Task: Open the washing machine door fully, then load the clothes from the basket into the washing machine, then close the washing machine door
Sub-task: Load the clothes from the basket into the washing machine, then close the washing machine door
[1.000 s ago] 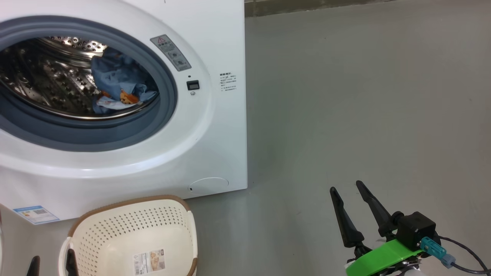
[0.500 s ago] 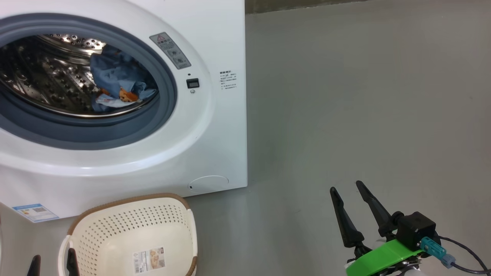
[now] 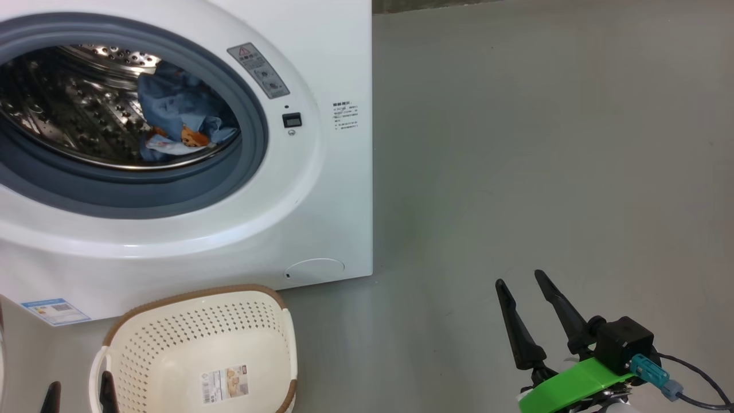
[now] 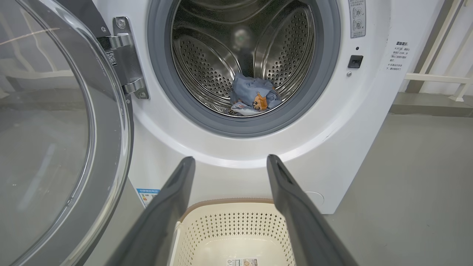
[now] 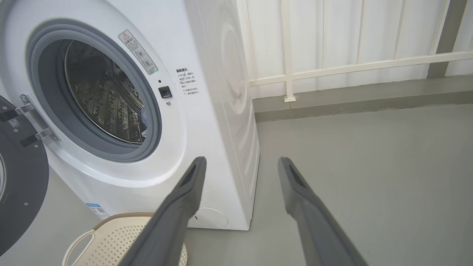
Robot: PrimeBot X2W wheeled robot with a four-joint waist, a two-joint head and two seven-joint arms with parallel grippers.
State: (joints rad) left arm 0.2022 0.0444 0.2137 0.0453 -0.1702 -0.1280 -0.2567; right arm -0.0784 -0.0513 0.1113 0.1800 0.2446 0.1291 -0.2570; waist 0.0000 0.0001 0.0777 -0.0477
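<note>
The head camera has shifted slightly, its view giving the clothes in the washing machine, the basket empty; left wrist view: left gripper wide, empty, near the open washing machine door; right wrist view: right gripper likewise; push the door far from its hinge.
</note>
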